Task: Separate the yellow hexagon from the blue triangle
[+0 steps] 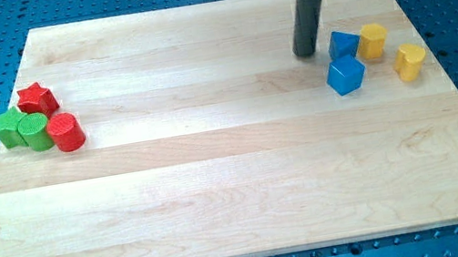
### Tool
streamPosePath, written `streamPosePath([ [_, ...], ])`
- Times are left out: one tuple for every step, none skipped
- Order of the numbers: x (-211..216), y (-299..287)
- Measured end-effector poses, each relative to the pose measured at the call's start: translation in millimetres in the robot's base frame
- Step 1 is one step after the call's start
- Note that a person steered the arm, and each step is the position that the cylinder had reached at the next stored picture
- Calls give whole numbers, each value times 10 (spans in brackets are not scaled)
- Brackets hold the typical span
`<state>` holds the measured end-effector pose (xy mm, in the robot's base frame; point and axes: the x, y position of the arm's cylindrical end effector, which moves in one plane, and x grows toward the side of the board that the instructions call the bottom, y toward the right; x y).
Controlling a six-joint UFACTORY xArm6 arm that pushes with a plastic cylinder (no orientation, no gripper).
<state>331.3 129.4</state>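
The yellow hexagon [372, 40] stands at the view's right, touching the right side of the blue triangle [343, 42]. My tip [307, 53] rests on the board just left of the blue triangle, with a small gap between them. A blue cube [346, 76] sits directly below the triangle, close to or touching it.
Another yellow block [409, 61] lies right of the blue cube, near the board's right edge. At the view's left is a cluster: a red star [37, 99], a green star [10, 128], a green cylinder [34, 132] and a red cylinder [67, 132]. The wooden board [238, 182] sits on a blue perforated table.
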Motion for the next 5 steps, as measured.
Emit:
streamPosePath([
  [190,346],
  [593,361],
  [222,268],
  [-254,508],
  [-115,874],
])
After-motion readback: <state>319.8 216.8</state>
